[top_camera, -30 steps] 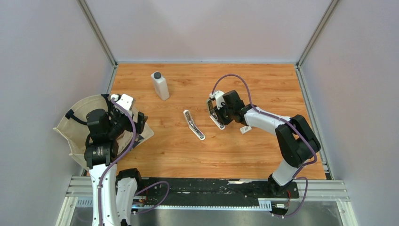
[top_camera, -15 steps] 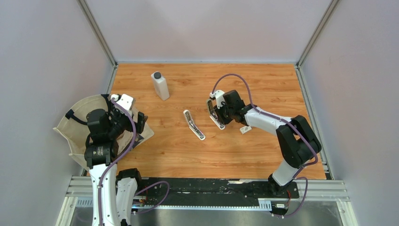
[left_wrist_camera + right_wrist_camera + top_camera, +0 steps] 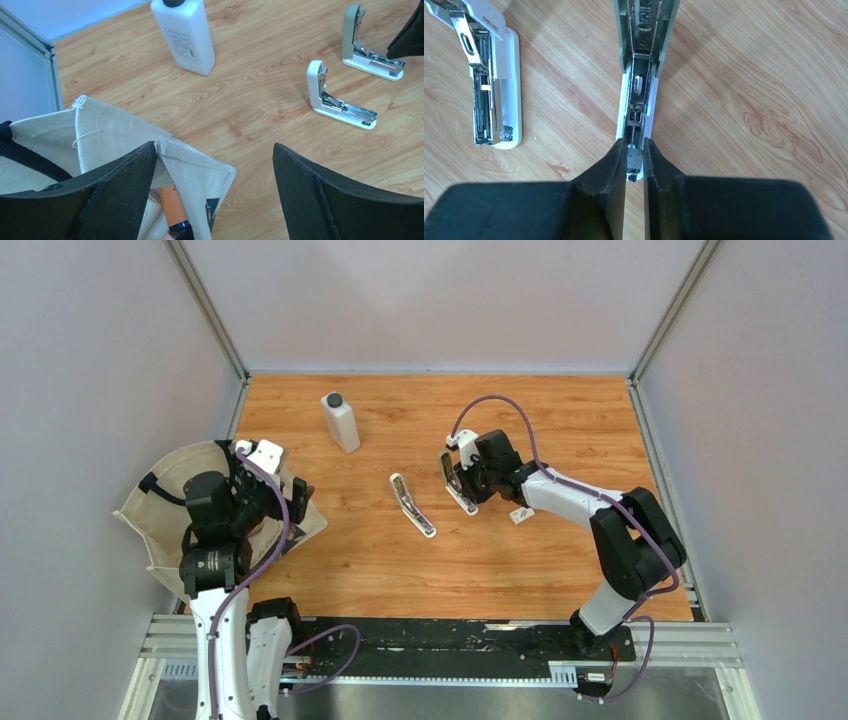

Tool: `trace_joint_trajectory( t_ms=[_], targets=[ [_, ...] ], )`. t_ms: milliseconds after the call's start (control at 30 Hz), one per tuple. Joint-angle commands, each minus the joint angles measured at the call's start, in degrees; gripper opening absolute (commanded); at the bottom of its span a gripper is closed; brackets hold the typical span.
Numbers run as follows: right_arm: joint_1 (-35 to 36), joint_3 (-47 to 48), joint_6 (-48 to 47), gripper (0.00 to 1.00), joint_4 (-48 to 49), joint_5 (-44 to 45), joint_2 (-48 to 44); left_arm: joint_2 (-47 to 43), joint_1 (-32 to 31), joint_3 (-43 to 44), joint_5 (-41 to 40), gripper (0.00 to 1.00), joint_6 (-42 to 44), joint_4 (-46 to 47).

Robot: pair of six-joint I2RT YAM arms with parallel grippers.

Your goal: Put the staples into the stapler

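Observation:
Two staplers lie open mid-table: a white one point(image 3: 412, 505) point(image 3: 494, 100) point(image 3: 335, 97) and a green-topped one point(image 3: 455, 480) point(image 3: 644, 45) point(image 3: 367, 45). My right gripper point(image 3: 634, 155) point(image 3: 464, 482) is shut on a small grey strip of staples point(image 3: 634, 160), held at the near end of the green stapler's open metal channel. A tiny white staple box point(image 3: 521, 514) lies on the table just right of that gripper. My left gripper point(image 3: 215, 192) point(image 3: 290, 502) is open and empty, hovering over the corner of a cloth bag.
A white bottle with a dark cap point(image 3: 340, 422) point(image 3: 185, 35) stands at the back left. A beige cloth bag point(image 3: 170, 510) point(image 3: 105, 130) lies at the left edge with an orange marker point(image 3: 169, 202) inside. Grey walls close in three sides of the table.
The right arm has shifted very slightly over the green stapler. The left arm and the other things have not moved.

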Motion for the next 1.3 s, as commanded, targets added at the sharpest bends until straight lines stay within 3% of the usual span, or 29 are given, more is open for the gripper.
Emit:
trace_joint_trajectory(
  t_ms=[0,1267],
  targets=[
    [0.18,0.88,0.4,0.17,1.22,-1.07,-0.46,0.19,0.62,-1.21,0.57,0.93,-0.41,-3.18],
    [0.27,0.8,1.11,0.15,1.22,-1.25,-1.51,0.28,0.71,-1.3,0.48,0.94,-0.5,-3.18]
  ],
)
